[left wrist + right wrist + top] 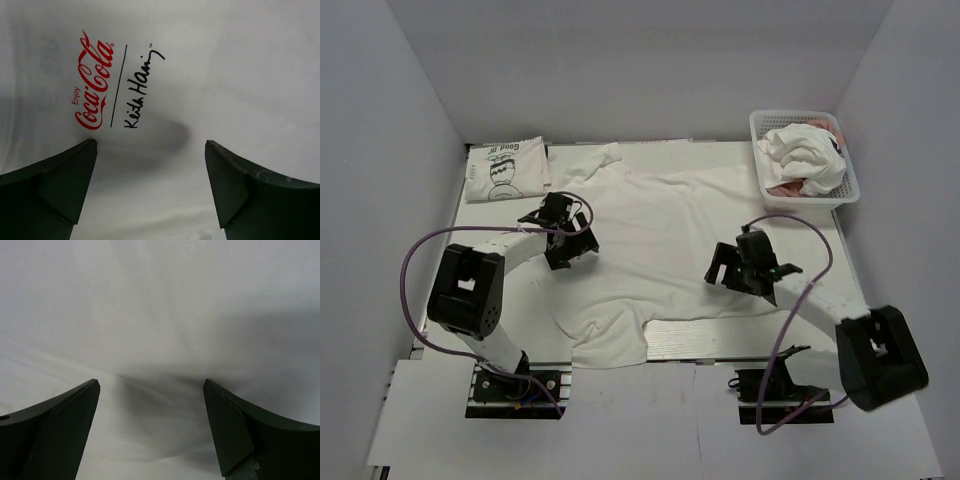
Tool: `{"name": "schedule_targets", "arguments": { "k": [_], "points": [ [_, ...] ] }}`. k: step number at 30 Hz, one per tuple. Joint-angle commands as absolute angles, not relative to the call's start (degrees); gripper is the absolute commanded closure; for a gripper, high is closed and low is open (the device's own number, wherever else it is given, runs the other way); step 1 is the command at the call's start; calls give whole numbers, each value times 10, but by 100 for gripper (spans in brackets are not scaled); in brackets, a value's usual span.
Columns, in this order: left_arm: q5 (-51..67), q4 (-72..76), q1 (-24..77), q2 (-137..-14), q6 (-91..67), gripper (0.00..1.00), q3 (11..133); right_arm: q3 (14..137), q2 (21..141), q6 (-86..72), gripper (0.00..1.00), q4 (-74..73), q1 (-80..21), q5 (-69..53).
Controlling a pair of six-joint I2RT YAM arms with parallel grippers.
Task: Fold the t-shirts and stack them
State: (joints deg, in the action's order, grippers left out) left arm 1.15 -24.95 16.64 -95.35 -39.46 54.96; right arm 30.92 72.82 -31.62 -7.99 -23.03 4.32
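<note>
Left gripper (150,145): jaws wide apart, empty, low over the spread shirt (670,225). Right gripper (150,385): likewise gaping, over plain cloth. The shirt lies flat mid-table.

Step, as judged: take hold for a fold. Pinch both sides level, close fully on cloth before lifting, and carry together so the crease runs straight.

Left wrist view alone shows the red print (95,80). Top view alone shows the folded shirt (505,168) far left and the basket (798,113) far right, holding crumpled shirts (805,155).
</note>
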Motion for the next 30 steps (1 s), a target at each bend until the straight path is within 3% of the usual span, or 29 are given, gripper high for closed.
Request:
{"name": "schedule_targets", "arguments": {
  "k": [1, 4, 7, 13, 21, 30],
  "points": [
    [-16, -327, 169, -941, -407, 0, 481, 223, 640, -381, 9, -164, -245, -45],
    [-8, -337, 175, -876, -424, 0, 427, 206, 559, -391, 9, -194, -264, -67],
    [-35, -372, 175, -803, -432, 0, 420, 258, 524, -377, 9, -284, -278, 17],
    [-34, -365, 175, -821, -395, 0, 562, 386, 559, -353, 9, -201, -275, 146],
    [19, -309, 175, -989, -352, 0, 725, 592, 858, -323, 9, -127, -250, 161],
    [15, -311, 180, -1110, -346, 0, 774, 832, 1120, -284, 9, -149, -214, 140]
  ]
}}
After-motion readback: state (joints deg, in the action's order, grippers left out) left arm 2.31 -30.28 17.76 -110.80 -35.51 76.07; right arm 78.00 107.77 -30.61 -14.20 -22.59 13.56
